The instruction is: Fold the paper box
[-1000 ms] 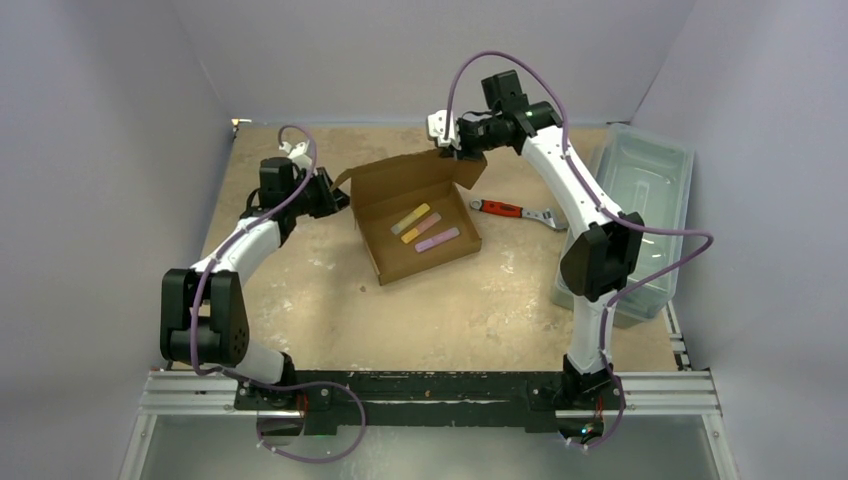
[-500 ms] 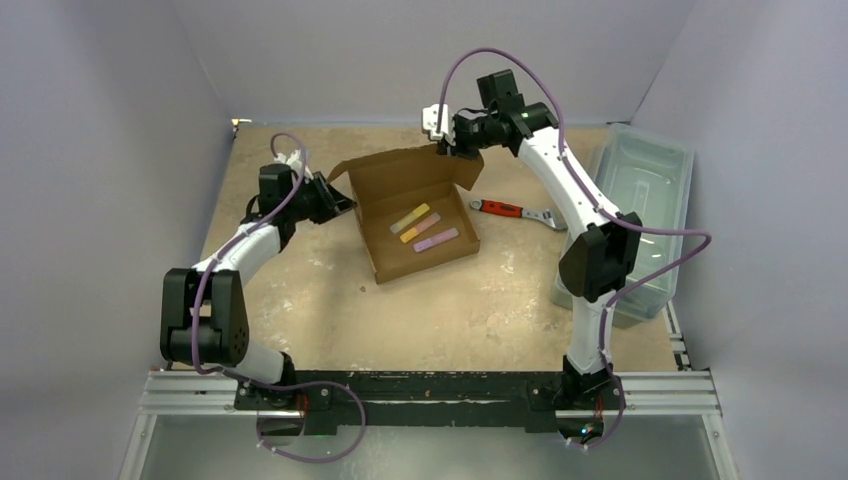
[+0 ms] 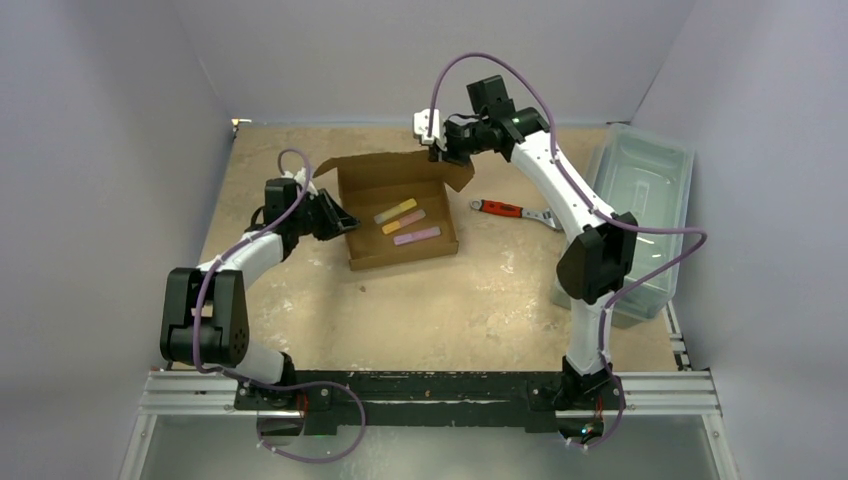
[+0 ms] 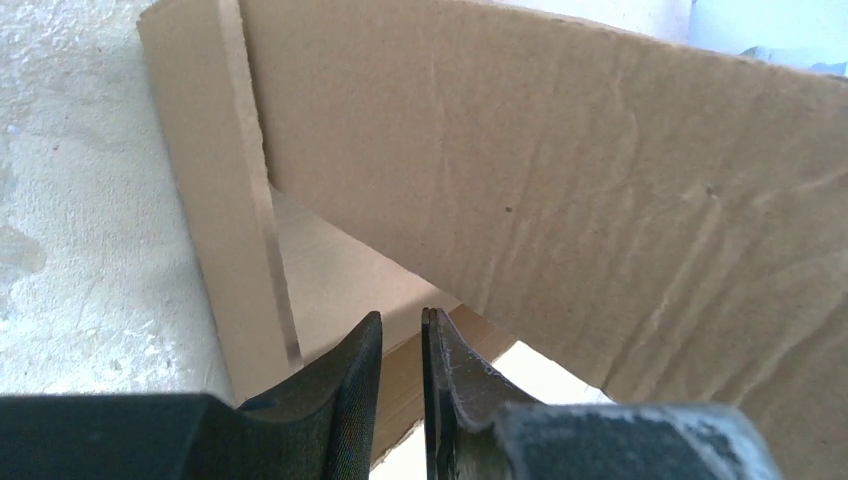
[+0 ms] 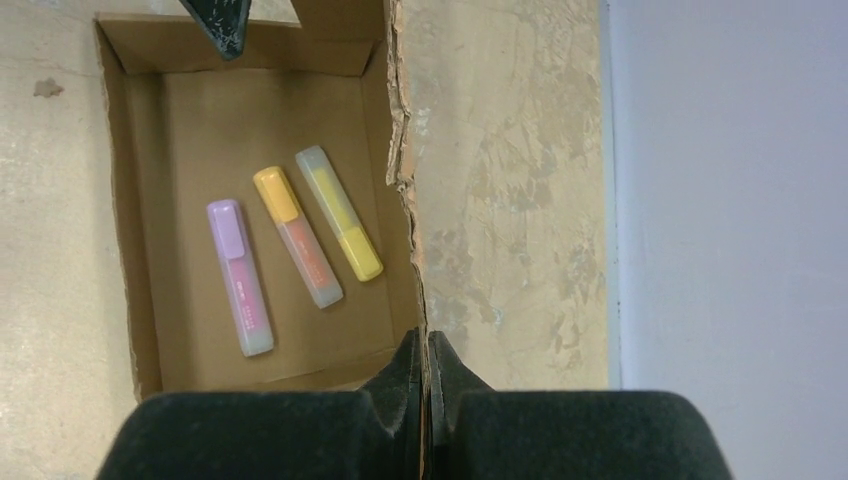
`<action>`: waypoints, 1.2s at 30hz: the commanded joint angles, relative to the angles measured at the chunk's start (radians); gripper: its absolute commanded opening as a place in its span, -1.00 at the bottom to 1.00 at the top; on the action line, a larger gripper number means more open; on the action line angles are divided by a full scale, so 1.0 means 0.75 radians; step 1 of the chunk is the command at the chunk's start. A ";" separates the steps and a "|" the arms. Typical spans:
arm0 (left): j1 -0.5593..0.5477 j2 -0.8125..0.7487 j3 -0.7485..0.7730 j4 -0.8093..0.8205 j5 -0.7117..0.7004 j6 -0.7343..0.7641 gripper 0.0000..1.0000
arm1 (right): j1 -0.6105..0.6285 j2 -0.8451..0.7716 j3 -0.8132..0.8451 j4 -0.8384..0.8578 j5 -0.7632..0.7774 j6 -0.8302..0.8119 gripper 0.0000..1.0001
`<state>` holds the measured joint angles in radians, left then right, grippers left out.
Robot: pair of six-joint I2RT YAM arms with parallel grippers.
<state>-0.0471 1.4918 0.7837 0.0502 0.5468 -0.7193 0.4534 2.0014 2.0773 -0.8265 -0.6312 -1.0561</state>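
Here, in the top view, the box lies in the middle of the bench, a little toward the left arm. It is plain brown cardboard, shallow and open on top. It has low walls and a taller panel standing along its far side, and this panel ends in loose flaps at both far corners. Inside lie three highlighters side by side: yellow, orange and purple. The left pincer is at the left wall of the box. The right pincer is at the top edge of the far panel. A wrench with a red handle lies on the bench just right of the box, and a clear bin stands at the right edge.

In the left wrist view, cardboard fills most of the picture. There is one wide panel, lightly wrinkled and leaning, and a narrow strip at its left with a slit between them. The two fingers stand with only a narrow gap; I cannot tell if cardboard sits in it.

In the right wrist view, the fingers are closed tight on a thin cardboard edge, which is rough and a little torn. The box floor is flat, with the three highlighters lying on it. A dark finger tip of the other arm shows at the opposite wall.
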 commanded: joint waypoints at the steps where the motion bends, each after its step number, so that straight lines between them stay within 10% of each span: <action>1: 0.012 -0.064 0.030 -0.050 -0.006 0.062 -0.60 | 0.005 -0.072 -0.044 -0.015 -0.042 -0.047 -0.98; 14: 0.056 -0.458 0.163 -0.741 -0.318 0.300 -0.51 | 0.005 -0.092 -0.066 -0.033 -0.012 -0.095 -0.94; 21: 0.055 -0.618 0.404 -0.813 -0.570 0.441 -0.11 | 0.005 -0.088 -0.054 -0.037 -0.018 -0.099 -0.93; 30: 0.010 -0.584 0.566 -0.533 -0.090 0.788 0.51 | 0.004 -0.085 -0.057 -0.038 -0.017 -0.105 -0.92; 36: -0.164 -0.393 0.761 -0.632 -0.097 1.281 0.69 | 0.005 -0.067 -0.042 -0.041 -0.031 -0.103 -0.91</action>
<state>-0.1013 1.1141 1.2469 -0.4107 0.4191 -0.0532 0.4538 1.9766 2.0361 -0.8467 -0.6411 -1.1267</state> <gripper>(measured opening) 0.843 0.042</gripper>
